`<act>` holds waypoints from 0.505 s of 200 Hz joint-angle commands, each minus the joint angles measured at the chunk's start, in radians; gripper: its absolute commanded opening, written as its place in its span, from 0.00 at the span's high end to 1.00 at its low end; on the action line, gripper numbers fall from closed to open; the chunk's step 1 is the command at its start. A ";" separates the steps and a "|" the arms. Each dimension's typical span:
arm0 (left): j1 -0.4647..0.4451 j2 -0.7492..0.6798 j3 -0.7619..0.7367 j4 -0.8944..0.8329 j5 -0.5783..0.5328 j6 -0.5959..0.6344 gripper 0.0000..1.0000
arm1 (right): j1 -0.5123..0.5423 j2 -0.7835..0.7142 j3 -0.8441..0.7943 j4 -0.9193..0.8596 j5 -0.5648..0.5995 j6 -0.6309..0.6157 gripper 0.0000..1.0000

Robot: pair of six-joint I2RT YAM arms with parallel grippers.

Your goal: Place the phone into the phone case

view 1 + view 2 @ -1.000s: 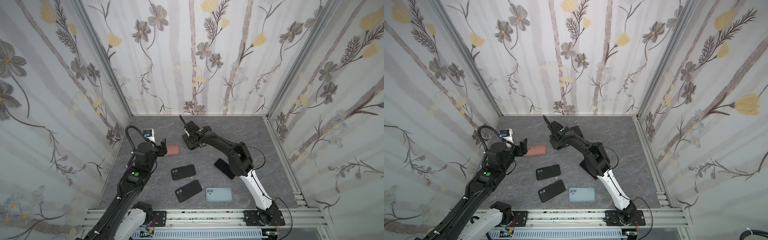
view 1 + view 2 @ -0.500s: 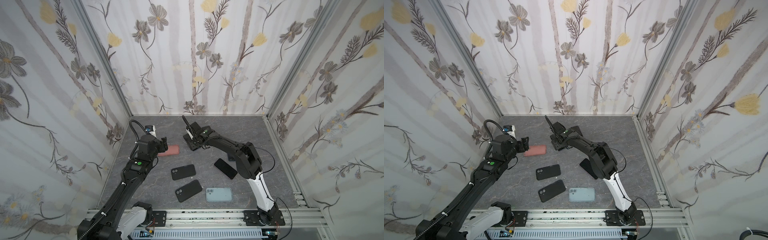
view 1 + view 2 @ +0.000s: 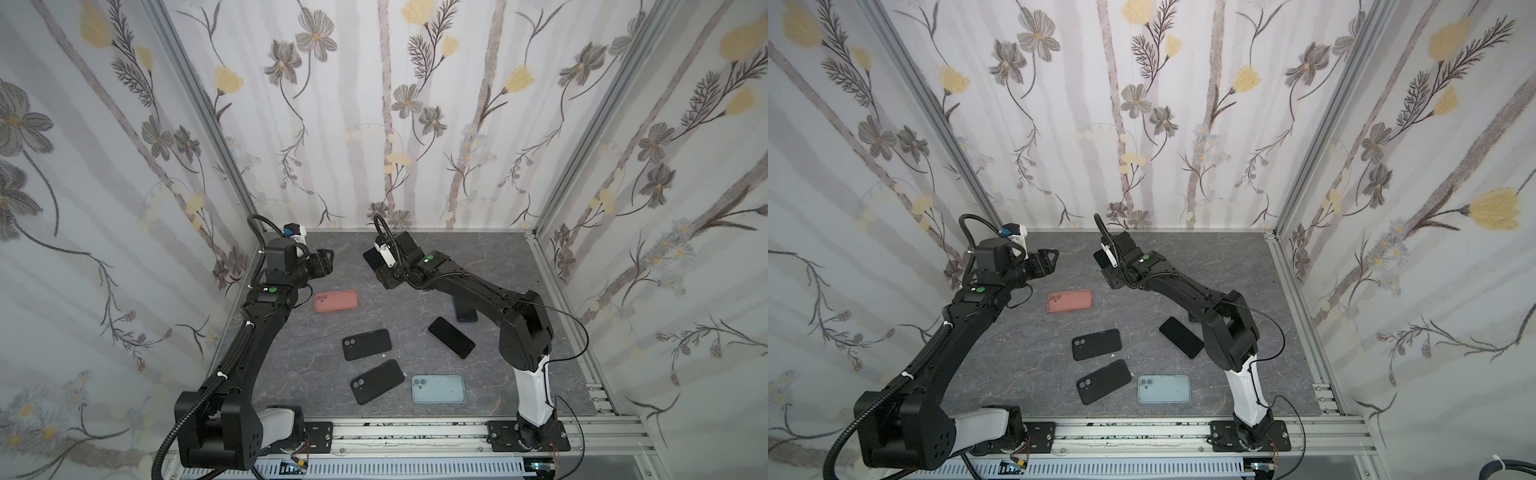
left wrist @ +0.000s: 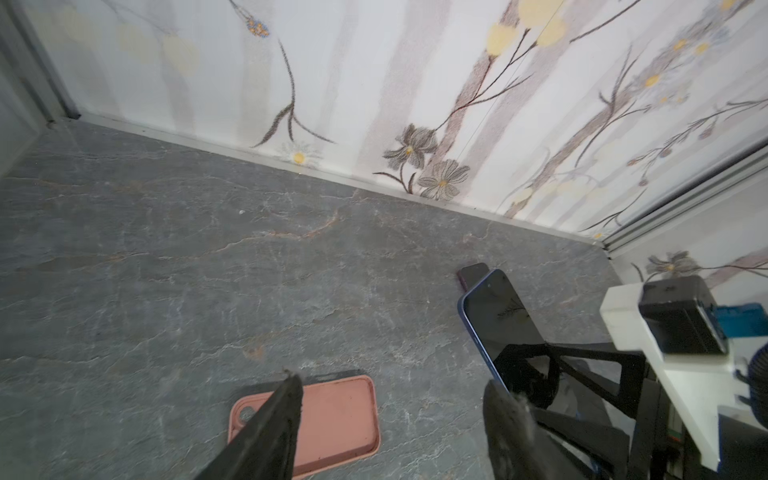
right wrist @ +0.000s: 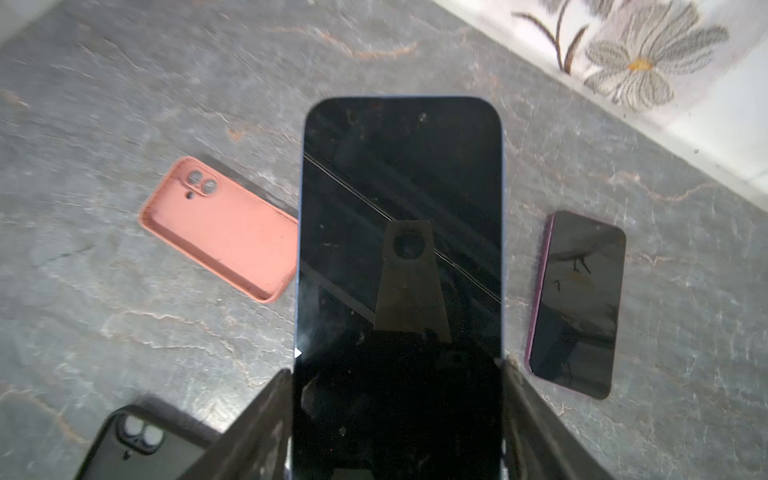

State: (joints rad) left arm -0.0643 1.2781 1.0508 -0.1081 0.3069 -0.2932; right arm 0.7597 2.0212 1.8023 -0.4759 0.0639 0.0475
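spreading across the lower middle of both top views, the grey stone-look table (image 3: 490, 266) carries everything. the right gripper (image 5: 397, 370), at upper centre of a top view, is clamped on the long edges of the blue-edged phone (image 5: 401, 187), holding it clear of the table. the left gripper (image 4: 392, 382), left of centre, hangs with jaws well apart and nothing between them, near the pink case (image 3: 336, 300) but not touching it. below lie the upper black case (image 3: 366, 344), the lower black case (image 3: 376, 387), a pale blue case (image 3: 438, 388) and a black phone (image 3: 451, 337). a purple-edged phone (image 5: 577, 303) lies flat on the table.
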 commanded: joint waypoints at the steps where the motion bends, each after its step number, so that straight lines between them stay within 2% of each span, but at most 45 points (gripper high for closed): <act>1: 0.023 0.029 0.029 0.062 0.166 -0.064 0.34 | 0.000 -0.049 -0.002 0.083 -0.068 -0.035 0.64; 68: 0.063 0.113 0.074 0.190 0.501 -0.255 0.40 | 0.010 -0.148 -0.029 0.118 -0.178 -0.068 0.64; 101: 0.062 0.136 0.084 0.259 0.589 -0.337 0.41 | 0.019 -0.168 -0.037 0.128 -0.186 -0.079 0.64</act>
State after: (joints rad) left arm -0.0029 1.4014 1.1191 0.0502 0.7727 -0.5388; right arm 0.7715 1.8755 1.7702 -0.4202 -0.0921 0.0021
